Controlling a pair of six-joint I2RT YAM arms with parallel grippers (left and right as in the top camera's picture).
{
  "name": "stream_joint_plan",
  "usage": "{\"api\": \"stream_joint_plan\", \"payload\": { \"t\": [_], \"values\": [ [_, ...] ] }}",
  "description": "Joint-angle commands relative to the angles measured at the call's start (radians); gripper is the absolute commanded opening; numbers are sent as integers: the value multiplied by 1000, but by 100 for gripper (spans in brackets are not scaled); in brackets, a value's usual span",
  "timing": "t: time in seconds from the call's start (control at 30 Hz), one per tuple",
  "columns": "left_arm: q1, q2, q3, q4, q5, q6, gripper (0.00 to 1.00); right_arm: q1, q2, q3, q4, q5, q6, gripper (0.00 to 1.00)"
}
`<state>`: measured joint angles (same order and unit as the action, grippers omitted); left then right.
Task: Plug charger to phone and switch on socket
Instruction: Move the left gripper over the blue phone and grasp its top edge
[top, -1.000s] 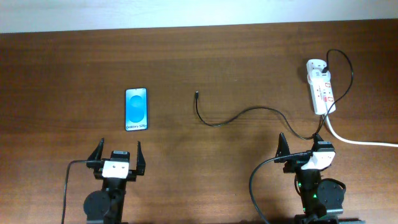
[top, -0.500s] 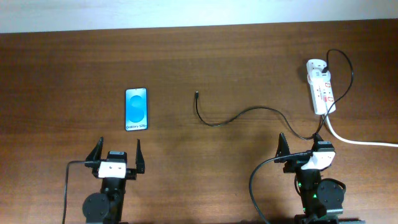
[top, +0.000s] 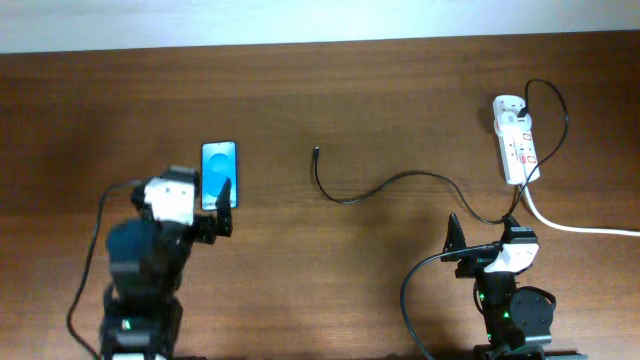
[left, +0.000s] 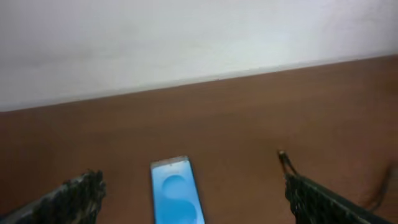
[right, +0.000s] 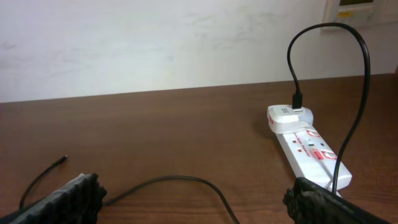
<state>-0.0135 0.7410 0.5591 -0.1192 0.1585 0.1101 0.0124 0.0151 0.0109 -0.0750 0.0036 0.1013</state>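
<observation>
**A:** What is changing on the left?

**B:** The left gripper is leaving its parked spot at the near edge. It is now hovering over the near end of the phone, with its fingers spread wide and carrying nothing.

**A:** And the phone itself?

**B:** It is lying flat, screen up, left of centre on the wooden table, exactly where it was.

**A:** Is the charger moving?

**B:** No. Its plug tip is resting well to the right of the phone. The charger cable is trailing right to the power strip at the far right.

**A:** And the right gripper?

**B:** It is sitting unmoved at the near edge, open and empty.

**A:** So what does that mean?

**B:** The left arm is probably going for the phone first. Nothing is being plugged in or switched yet.
</observation>
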Motion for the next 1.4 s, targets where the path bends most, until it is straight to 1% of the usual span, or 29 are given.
{"api": "stream_joint_plan", "payload": {
  "t": [0.0, 0.23, 0.27, 0.33, 0.43, 0.53, 0.63, 0.8, 0.87, 0.97, 1.03, 1.1, 1.27, 1.33, 1.37],
  "values": [
    [3, 209, 201, -113, 48, -8, 99, -7, -6, -5, -7, 9, 1, 98],
    [3, 706, 722, -525, 89, -7, 99, -7, -6, -5, -7, 9, 0, 98],
    [3, 781, 809, -607, 89, -3, 99, -7, -6, -5, -7, 9, 1, 98],
    [3, 890, 913, -709, 89, -4, 99, -7, -6, -5, -7, 9, 1, 98],
    [3, 969, 936, -731, 82, -4, 99, -7, -6, -5, -7, 9, 1, 98],
    [3, 1002, 934, -730, 88, -4, 99, -7, -6, -5, -7, 9, 1, 98],
    [3, 1042, 934, -721, -13, -5, 100, -7, -6, -5, -7, 9, 1, 98],
    [3, 1177, 942, -729, -27, -43, 99, -7, -6, -5, -7, 9, 1, 98],
    [3, 1233, 989, -755, -28, -54, 99, -7, -6, -5, -7, 9, 1, 98],
    [3, 1356, 1160, -888, -37, -53, 99, -7, -6, -5, -7, 9, 1, 98],
    [3, 1407, 1220, -945, -72, -54, 99, -7, -6, -5, -7, 9, 1, 98],
    [3, 1434, 1222, -954, -103, -54, 99, -7, -6, -5, -7, 9, 1, 98],
    [-11, 1469, 1222, -957, -109, -54, 99, -7, -6, -5, -7, 9, 0, 98],
    [-19, 1469, 1222, -962, -165, -102, 99, -7, -6, -5, -7, 9, 1, 98],
    [-19, 1469, 1222, -969, -167, -107, 99, -7, -6, -5, -7, 9, 1, 98]
  ]
}}
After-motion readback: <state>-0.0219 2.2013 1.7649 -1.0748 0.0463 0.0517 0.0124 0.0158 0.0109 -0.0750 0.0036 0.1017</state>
